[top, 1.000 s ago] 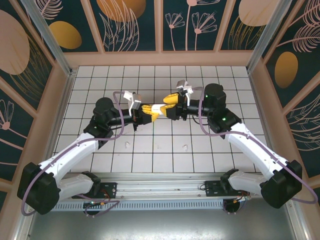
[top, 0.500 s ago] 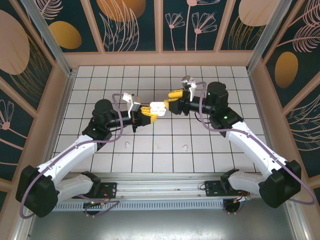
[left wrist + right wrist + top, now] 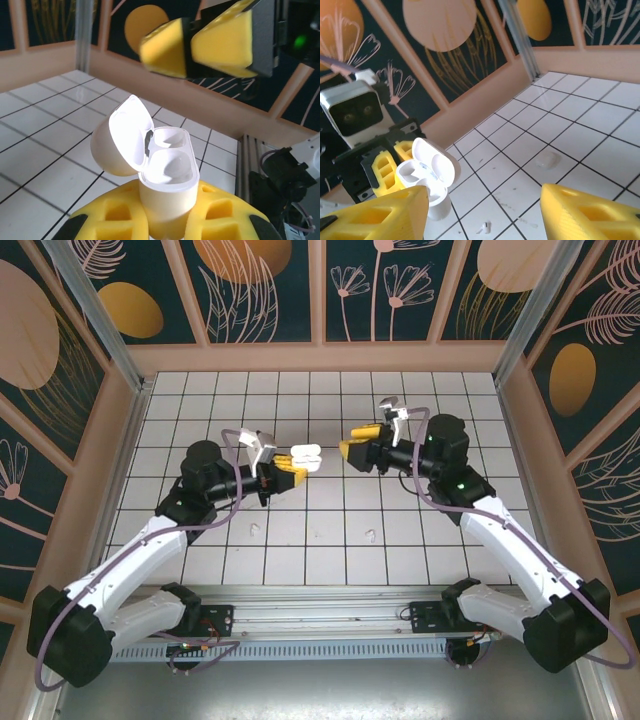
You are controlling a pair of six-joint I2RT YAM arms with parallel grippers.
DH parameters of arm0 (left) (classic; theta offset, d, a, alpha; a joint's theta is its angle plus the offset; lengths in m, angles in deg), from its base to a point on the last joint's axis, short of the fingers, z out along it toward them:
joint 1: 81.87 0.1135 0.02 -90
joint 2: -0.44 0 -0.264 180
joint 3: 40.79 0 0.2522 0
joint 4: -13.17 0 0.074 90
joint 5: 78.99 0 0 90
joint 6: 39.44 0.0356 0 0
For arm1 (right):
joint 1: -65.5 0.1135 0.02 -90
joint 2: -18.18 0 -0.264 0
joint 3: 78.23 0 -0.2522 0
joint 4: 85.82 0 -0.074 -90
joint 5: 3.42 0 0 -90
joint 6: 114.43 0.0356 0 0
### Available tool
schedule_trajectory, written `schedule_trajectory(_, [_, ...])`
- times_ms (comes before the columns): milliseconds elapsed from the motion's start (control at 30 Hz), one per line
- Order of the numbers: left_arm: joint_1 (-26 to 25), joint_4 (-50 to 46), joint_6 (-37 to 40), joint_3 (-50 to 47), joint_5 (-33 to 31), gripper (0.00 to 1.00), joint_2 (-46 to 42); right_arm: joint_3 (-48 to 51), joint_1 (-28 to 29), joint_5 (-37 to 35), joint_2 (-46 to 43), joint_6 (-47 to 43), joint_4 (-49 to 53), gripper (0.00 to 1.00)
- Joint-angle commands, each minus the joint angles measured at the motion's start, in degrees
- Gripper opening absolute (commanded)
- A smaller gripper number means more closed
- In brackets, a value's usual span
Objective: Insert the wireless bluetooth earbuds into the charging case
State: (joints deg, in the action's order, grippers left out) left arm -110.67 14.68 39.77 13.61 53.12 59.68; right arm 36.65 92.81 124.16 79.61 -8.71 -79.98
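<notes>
My left gripper (image 3: 288, 471) is shut on the white charging case (image 3: 301, 455), holding it above the tiles. In the left wrist view the case (image 3: 167, 172) stands upright between my yellow fingers (image 3: 107, 220), its lid (image 3: 120, 142) swung open and both wells empty. My right gripper (image 3: 354, 447) hangs open a short way to the right of the case, holding nothing; its yellow fingers (image 3: 220, 42) face the case. The right wrist view shows the open case (image 3: 425, 175) and one tiny earbud (image 3: 484, 228) on the tiles below. Two small white earbuds (image 3: 253, 531) (image 3: 370, 535) lie on the near tiles.
A small white rounded blob (image 3: 547, 160) rests on a tile farther off in the right wrist view. The white tiled floor (image 3: 320, 400) is boxed in by wooden-framed patterned walls (image 3: 320, 300). A metal rail (image 3: 320, 610) runs along the near edge.
The two grippers were together at the case; my right gripper has let go and drawn back to the right. My left arm has pulled the case slightly left, its lid now open.
</notes>
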Motion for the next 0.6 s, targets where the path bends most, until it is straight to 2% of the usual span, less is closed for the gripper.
schedule_trajectory(0, [1.76, -5.87, -0.73, -1.57, -5.19, 0.0, -4.29, 0.44, -0.61, -5.91, 0.99, 4.15, 2.85, 0.61])
schedule_trajectory(133, [2.16, -16.14, 1.61, -1.57, -17.36, 0.0, -8.94, 0.21, -0.51, -7.61, 6.01, 9.2, 4.81, 0.58])
schedule_trajectory(267, [2.24, -21.3, 1.61, -2.69, -28.36, 0.0, -14.57, -1.45, 0.64, -7.02, 13.31, 13.68, 6.49, 0.51])
schedule_trajectory(433, [2.26, -25.05, 1.29, -3.39, -40.13, 0.0, -22.73, -6.09, 7.51, -11.03, 25.87, 21.87, 10.86, 0.46])
schedule_trajectory(567, [2.26, -27.58, 2.28, -2.94, -45.79, 0.0, -27.12, -10.25, 14.55, -10.3, 35.47, 28.48, 10.77, 0.44])
